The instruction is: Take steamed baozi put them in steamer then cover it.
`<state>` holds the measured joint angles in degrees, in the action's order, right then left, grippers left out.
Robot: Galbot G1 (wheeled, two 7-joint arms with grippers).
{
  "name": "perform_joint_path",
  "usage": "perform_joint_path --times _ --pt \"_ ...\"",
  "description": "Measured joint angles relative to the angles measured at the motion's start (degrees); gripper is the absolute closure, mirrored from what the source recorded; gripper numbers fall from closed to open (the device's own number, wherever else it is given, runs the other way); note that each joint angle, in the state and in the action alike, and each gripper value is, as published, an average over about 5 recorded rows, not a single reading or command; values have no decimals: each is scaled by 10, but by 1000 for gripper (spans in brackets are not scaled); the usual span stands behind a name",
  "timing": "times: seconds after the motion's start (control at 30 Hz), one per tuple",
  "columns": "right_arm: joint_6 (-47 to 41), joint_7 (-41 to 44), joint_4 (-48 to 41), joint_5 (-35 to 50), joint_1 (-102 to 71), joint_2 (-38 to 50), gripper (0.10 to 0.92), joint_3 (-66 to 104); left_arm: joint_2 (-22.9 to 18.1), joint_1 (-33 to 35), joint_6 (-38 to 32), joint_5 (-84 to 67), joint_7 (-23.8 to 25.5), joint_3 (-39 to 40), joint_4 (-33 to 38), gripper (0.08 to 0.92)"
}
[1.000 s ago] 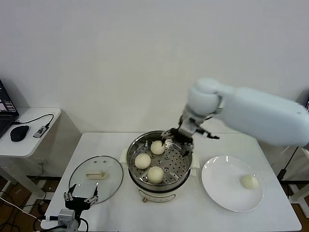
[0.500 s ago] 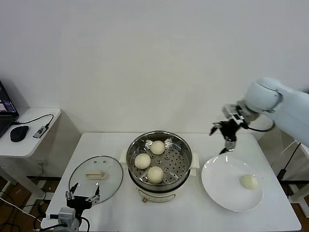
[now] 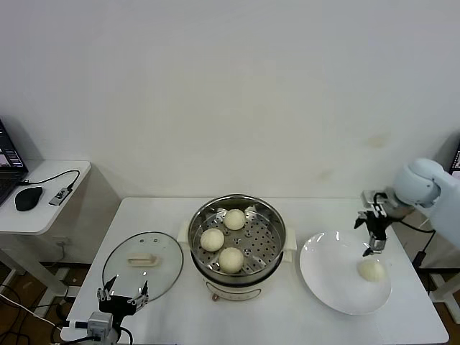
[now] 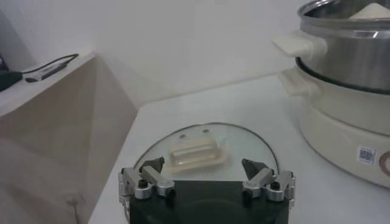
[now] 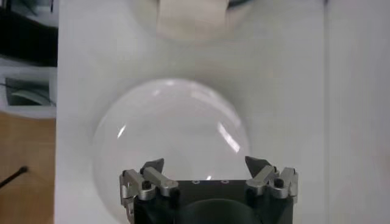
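White plate [image 3: 323,280] with one baozi [image 3: 371,270] beneath the right pincer [image 3: 373,248], fingers spread, empty.

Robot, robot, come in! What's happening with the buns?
Right gripper open above last baozi on plate. Left gripper open by cover. Three in steamer.

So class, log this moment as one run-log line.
right gripper: open, above plate bun | left gripper: open, by cover | steamer: three buns, uncovered

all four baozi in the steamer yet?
No: the head view shows three baozi on the tray of the steamer, and one baozi on the white plate.
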<state>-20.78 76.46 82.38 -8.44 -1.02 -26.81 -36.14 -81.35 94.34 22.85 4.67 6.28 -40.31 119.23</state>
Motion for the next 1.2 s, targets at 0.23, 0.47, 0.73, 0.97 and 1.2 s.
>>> perform_joint_path --times 0.23,0.47,0.73,0.97,1.2 --pt "15 -6 -29 -43 -79 -5 203 65 -1 3 2 10 1 2 2 177" --pt "32 -16 -56 -72 -139 -16 203 113 -1 3 4 15 2 4 -2 177" --pt "43 -37 -83 -87 -176 -33 203 141 -1 -1 5 24 5 6 -9 177" --pt "45 -52 -95 -96 -189 -49 203 146 -5 -1 5 25 4 7 -15 177" --pt "47 -59 -105 -109 -199 -59 203 151 -7 -4 5 27 3 10 -23 177"
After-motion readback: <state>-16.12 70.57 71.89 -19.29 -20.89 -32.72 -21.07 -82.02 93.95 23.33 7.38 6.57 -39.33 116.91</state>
